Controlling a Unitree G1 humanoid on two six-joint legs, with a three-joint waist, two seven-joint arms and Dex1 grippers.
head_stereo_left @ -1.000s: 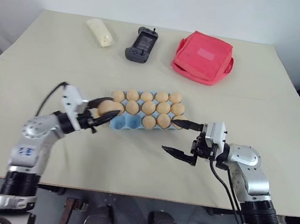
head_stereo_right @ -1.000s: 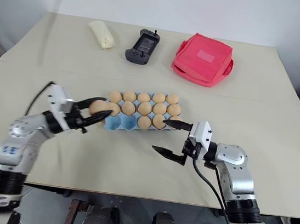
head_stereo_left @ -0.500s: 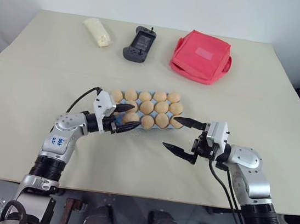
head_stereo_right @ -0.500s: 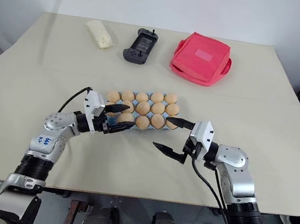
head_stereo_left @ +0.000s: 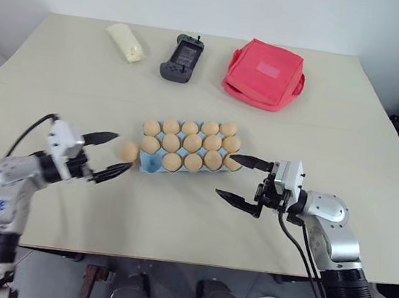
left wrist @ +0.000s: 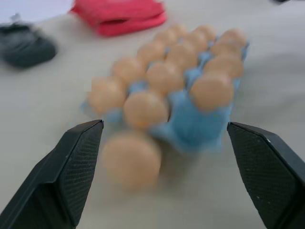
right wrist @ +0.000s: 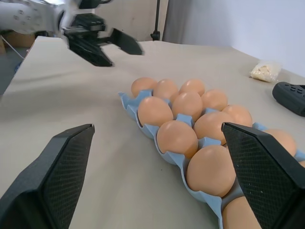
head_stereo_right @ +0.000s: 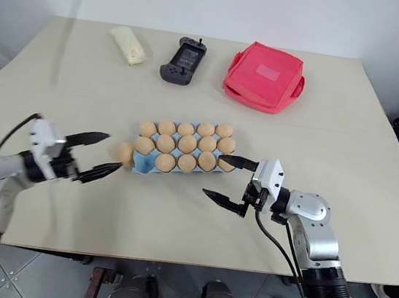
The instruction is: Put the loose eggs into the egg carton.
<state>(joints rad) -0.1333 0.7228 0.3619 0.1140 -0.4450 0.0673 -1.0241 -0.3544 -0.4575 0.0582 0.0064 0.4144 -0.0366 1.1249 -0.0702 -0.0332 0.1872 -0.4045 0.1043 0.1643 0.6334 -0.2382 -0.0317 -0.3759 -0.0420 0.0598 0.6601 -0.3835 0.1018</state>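
Observation:
The light blue egg carton (head_stereo_left: 152, 162) lies mid-table and holds several tan eggs (head_stereo_left: 192, 142). Its near-left cup is bare. One loose egg (head_stereo_left: 128, 151) lies on the table against the carton's left end. In the left wrist view it shows blurred (left wrist: 131, 160). My left gripper (head_stereo_left: 123, 152) is open, with its fingertips short of that egg and not touching it. My right gripper (head_stereo_left: 223, 174) hangs open at the carton's right end, fingers pointing left, nothing in it.
At the back of the table lie a red square pouch (head_stereo_left: 262, 75), a black controller (head_stereo_left: 178, 58) and a pale cream bundle (head_stereo_left: 125, 41). Bare tabletop stretches in front of the carton to the near edge.
My left gripper held an egg at the carton's left end, opened over the near-left cups, then drew back left. An egg now lies on the table beside the carton. The right arm stayed still.

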